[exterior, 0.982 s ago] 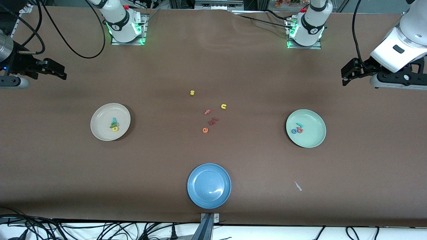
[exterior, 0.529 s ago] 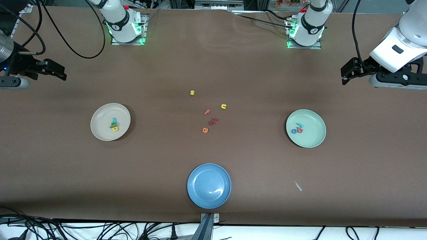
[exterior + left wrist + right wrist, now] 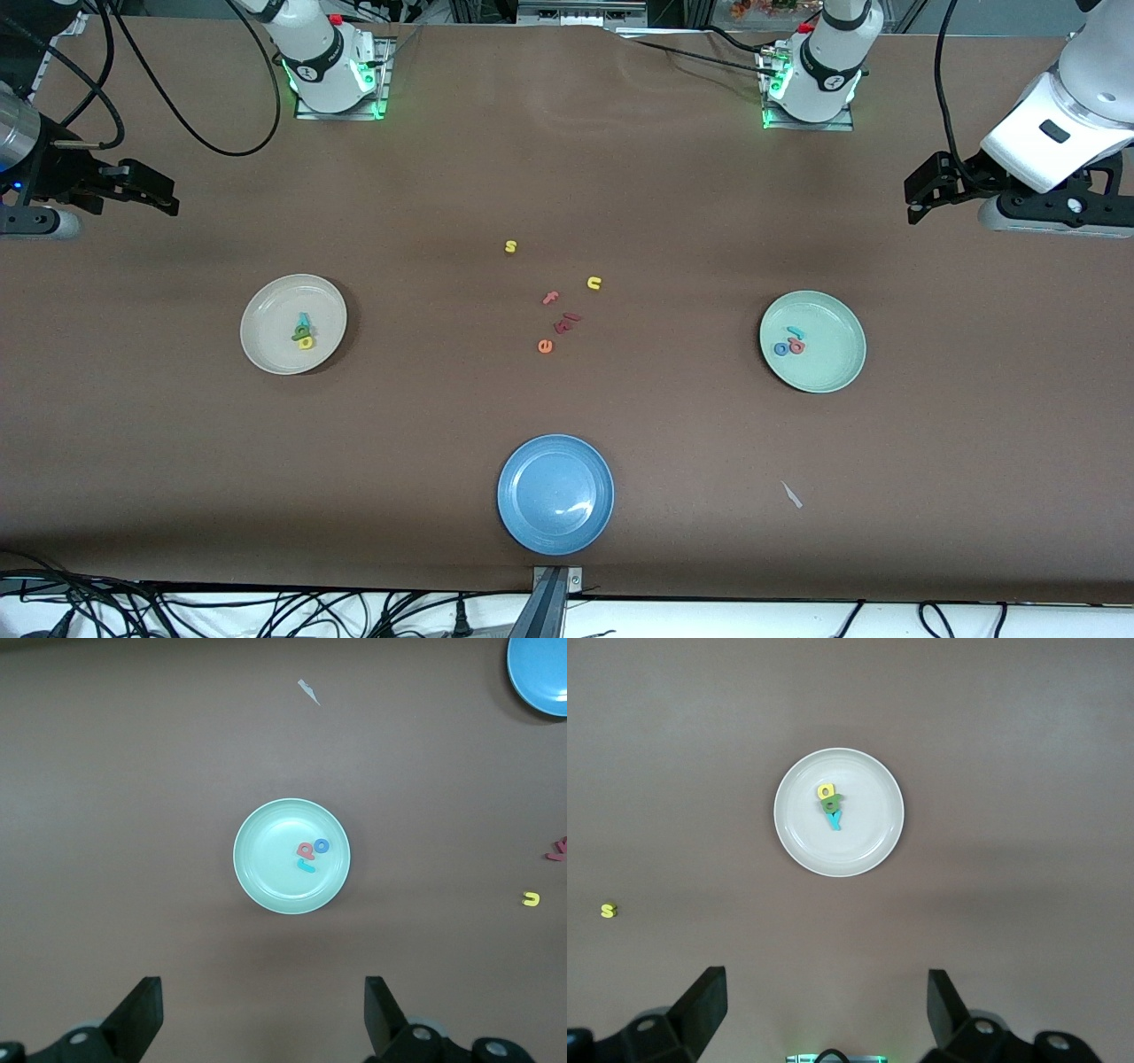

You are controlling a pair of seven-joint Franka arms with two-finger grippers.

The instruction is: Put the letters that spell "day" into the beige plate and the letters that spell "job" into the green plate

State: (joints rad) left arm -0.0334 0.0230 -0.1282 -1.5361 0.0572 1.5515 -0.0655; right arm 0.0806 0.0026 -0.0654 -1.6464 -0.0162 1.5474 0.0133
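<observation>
Below each raised, wide-apart pincer (image 3: 257, 1019) (image 3: 824, 1014), plates (image 3: 257, 877) (image 3: 802, 842) hold their letters (image 3: 310, 852) (image 3: 830, 806).

The table (image 3: 567, 177) wears a brown, matt covering — cloth-like, with faint ripples near the bases. The beige plate (image 3: 293, 323), the green plate (image 3: 812, 341) and the blue plate (image 3: 555, 494) look smooth and plastic-like, the blue one with a soft gloss spot. The letters that spell "day" (image 3: 303, 330) and the letters that spell "job" (image 3: 789, 342) look matt, foam-like. The arm shells are glossy white plastic — the fingers (image 3: 142, 1014) of the left gripper (image 3: 261, 1019) matt black.
</observation>
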